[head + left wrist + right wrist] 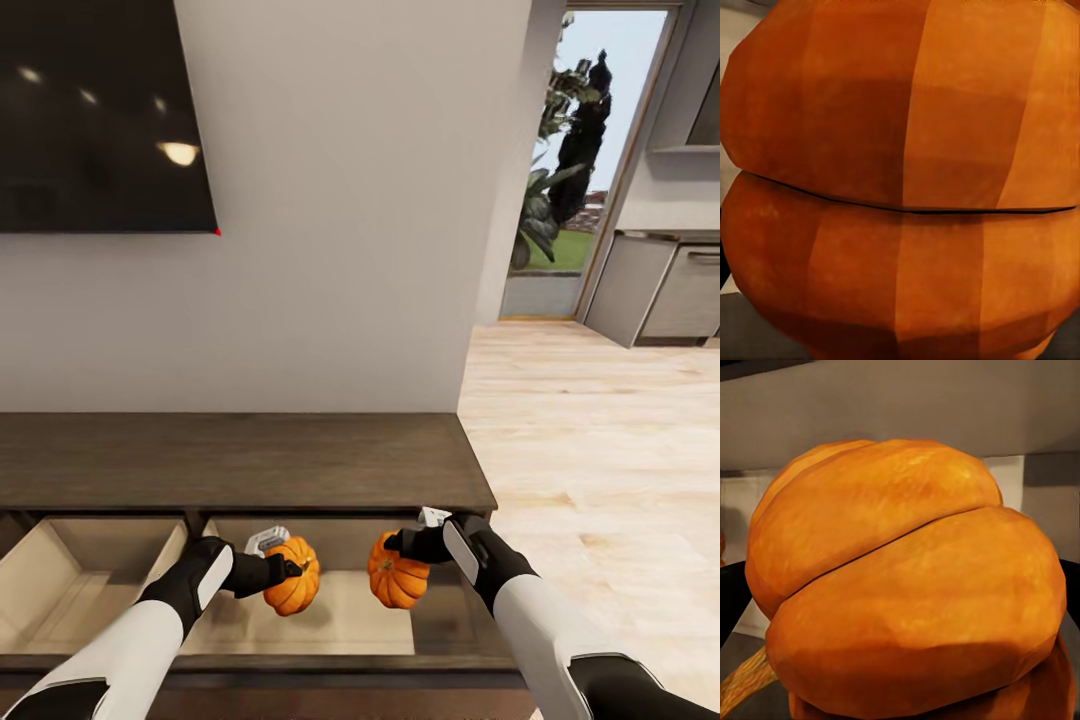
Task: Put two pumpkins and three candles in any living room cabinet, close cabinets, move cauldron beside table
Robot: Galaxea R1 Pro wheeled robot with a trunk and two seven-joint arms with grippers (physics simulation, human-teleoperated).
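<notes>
Two ribbed orange pumpkins hang side by side over an open drawer of the long dark-brown cabinet [240,460]. My left gripper [292,570] is shut on the left pumpkin [293,588], whose skin is seen very close in the left wrist view [900,180]. My right gripper [392,545] is shut on the right pumpkin [397,580], seen from close in the right wrist view [907,585] with its stem low at one side. The two pumpkins are a short gap apart. Both sit above the beige inside of the right-hand drawer [340,610]. Candles and cauldron are out of view.
A second open drawer [70,585] lies to the left, divided from the first. A dark screen [100,115] hangs on the white wall above the cabinet. To the right, light wood floor [600,450] runs toward a glass door and grey kitchen units [665,290].
</notes>
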